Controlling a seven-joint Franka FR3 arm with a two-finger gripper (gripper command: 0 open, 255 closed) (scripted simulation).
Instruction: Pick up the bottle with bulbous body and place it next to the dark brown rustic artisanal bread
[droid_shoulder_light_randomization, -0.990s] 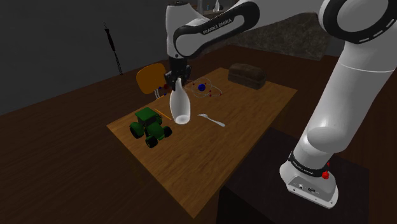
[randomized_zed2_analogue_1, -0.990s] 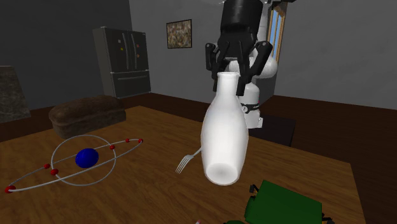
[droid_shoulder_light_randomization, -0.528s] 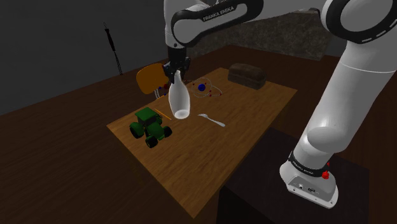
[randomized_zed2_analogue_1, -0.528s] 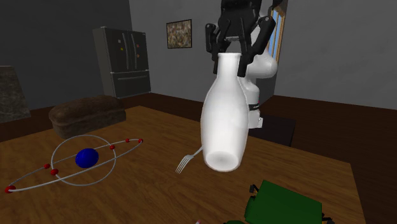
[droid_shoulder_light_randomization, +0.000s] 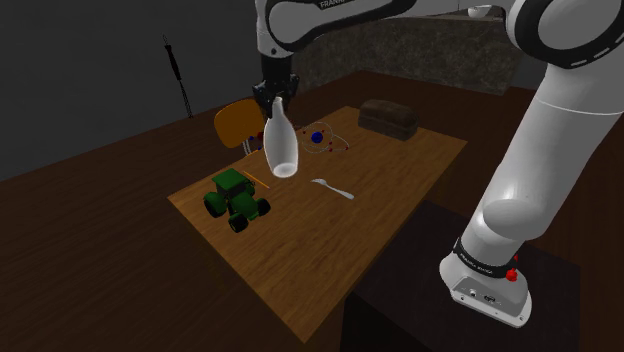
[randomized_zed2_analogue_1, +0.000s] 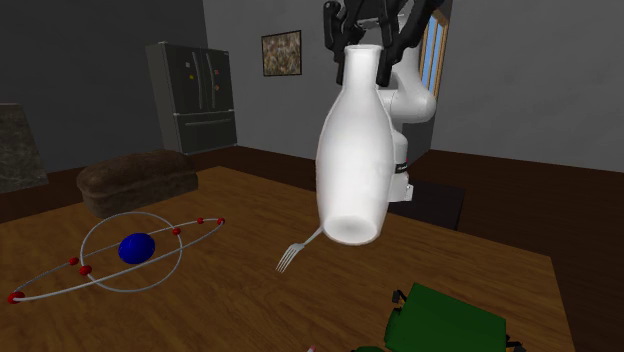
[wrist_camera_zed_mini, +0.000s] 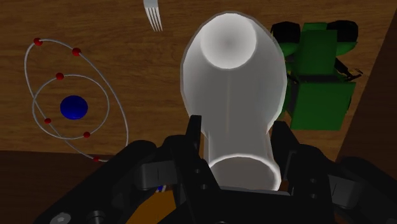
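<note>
My gripper (randomized_zed2_analogue_1: 366, 45) clamps the white bottle (randomized_zed2_analogue_1: 352, 160) at its narrow neck, above the table (randomized_zed2_analogue_1: 230, 300). Judged rigid, smooth, slip-prone, breakable; bulbous body hangs below my hold.

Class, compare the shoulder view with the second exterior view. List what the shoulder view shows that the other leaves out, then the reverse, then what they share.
Shoulder view, not the other: an orange chair back at the table's far edge, and a thin black pole beyond it.
Second exterior view, not the other: a fridge and a framed picture on the wall.
Both: the hand shut on the white bottle's neck, the bottle clear above the table, plus bread, fork, atom model and green tractor.
</note>
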